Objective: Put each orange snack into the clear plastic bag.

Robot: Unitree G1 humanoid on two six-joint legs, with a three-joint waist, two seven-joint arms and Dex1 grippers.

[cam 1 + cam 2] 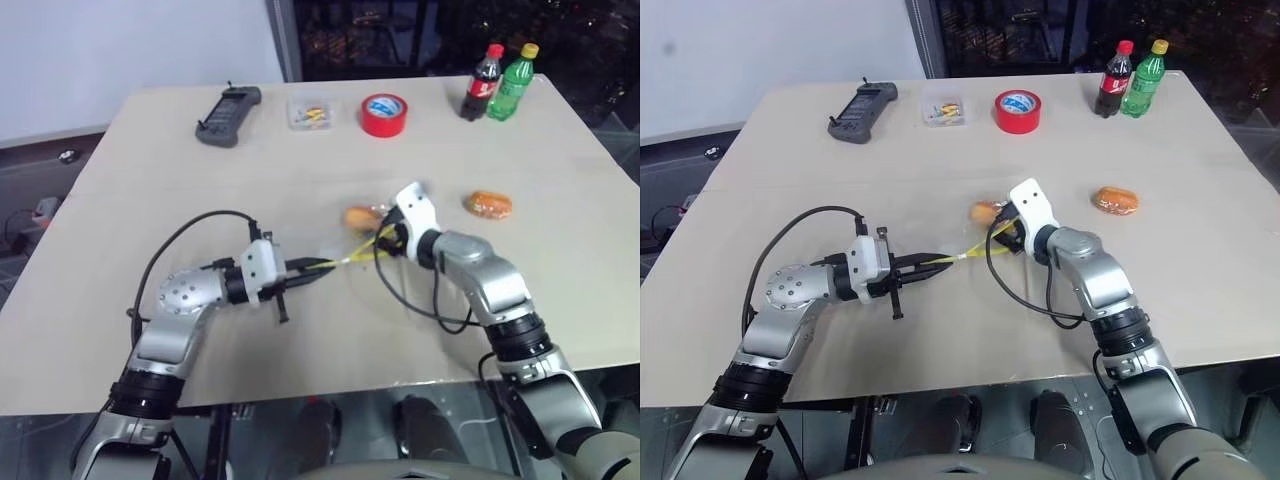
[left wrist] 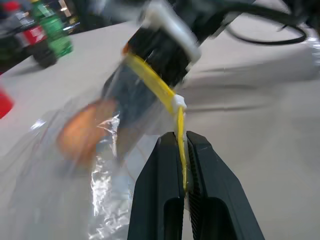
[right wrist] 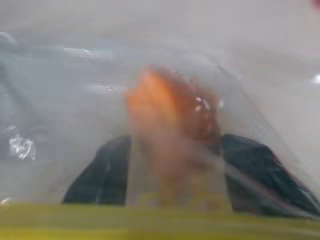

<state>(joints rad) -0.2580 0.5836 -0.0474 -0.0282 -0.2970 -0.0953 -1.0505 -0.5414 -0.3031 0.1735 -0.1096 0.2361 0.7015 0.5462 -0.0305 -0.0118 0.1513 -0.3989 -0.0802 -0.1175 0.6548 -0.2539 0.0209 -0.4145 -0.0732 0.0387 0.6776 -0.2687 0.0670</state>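
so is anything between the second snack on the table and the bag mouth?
Nothing visible on the bare table between that orange snack and the clear plastic bag. The right gripper sits in the bag's mouth, with the other snack just past it; the left gripper pinches the yellow seal strip.

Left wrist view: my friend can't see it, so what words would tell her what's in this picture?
The left pincer is shut on the yellow seal strip of the clear plastic bag, holding it over a beige table. An orange snack shows blurrily through the plastic, with two bottles far behind.
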